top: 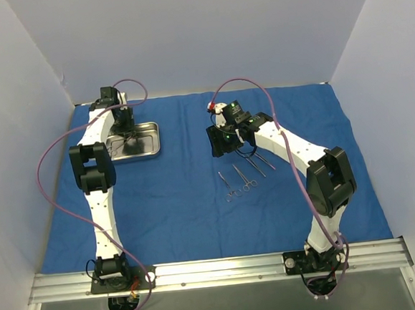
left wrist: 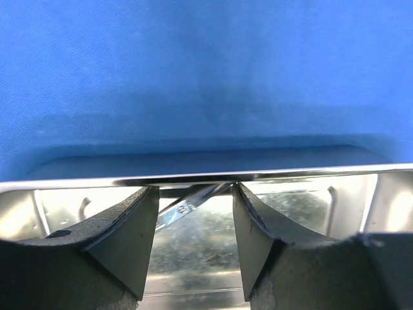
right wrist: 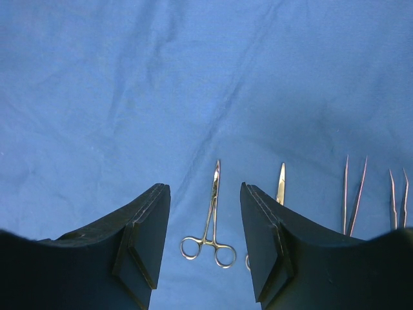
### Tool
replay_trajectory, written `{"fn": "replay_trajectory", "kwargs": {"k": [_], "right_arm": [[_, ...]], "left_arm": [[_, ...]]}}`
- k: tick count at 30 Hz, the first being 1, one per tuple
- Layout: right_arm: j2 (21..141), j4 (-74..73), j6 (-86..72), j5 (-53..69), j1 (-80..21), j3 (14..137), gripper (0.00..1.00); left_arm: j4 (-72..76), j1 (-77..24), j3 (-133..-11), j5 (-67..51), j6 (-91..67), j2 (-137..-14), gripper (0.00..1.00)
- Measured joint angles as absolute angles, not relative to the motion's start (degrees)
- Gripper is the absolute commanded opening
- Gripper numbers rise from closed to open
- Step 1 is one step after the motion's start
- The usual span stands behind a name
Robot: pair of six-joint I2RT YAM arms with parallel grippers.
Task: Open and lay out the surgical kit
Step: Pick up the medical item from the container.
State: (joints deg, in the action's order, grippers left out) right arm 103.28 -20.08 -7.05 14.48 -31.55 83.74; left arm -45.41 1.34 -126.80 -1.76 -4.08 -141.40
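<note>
Here, the royal-blue cloth (top: 176, 208) lies spread flat over the table. Upper left of the overhead view: the steel tray (top: 147, 142) sits on the cloth, with the left gripper (top: 125, 135) poised inside it. Its fingers stand apart on either side of a silver instrument (left wrist: 184, 210) lying in the tray, not closed on it. Centre right: the right gripper (top: 224, 141) hangs above the cloth, fingers parted and empty. Just below it in the frame, ring-handled instruments (top: 240, 180) lie side by side, tweezers (right wrist: 352, 194) beside them.
</note>
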Motion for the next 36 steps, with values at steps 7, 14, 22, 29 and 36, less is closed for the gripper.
{"fn": "replay_trajectory", "kwargs": {"k": [7, 14, 22, 29, 36], "right_arm": [[103.28, -20.05, -7.03, 14.50, -31.55, 83.74, 0.48], [103.28, -20.03, -7.05, 14.98, -31.55, 83.74, 0.48], [103.28, -20.01, -7.25, 15.51, -31.55, 82.89, 0.47], [103.28, -19.97, -7.33, 15.55, -31.55, 82.87, 0.47], [103.28, -19.97, -7.42, 15.57, -31.55, 82.81, 0.47]], "left_arm": [[-44.27, 0.54, -126.76, -1.54, -3.99, -141.32, 0.64], [-44.49, 0.54, -126.80, -0.67, -2.39, -141.34, 0.63], [-45.10, 0.54, -128.29, -0.01, 0.27, -142.54, 0.54], [-46.68, 0.54, -130.87, 0.12, 0.71, -144.62, 0.53], [-46.89, 0.51, -130.98, 0.93, 0.40, -144.68, 0.49]]}}
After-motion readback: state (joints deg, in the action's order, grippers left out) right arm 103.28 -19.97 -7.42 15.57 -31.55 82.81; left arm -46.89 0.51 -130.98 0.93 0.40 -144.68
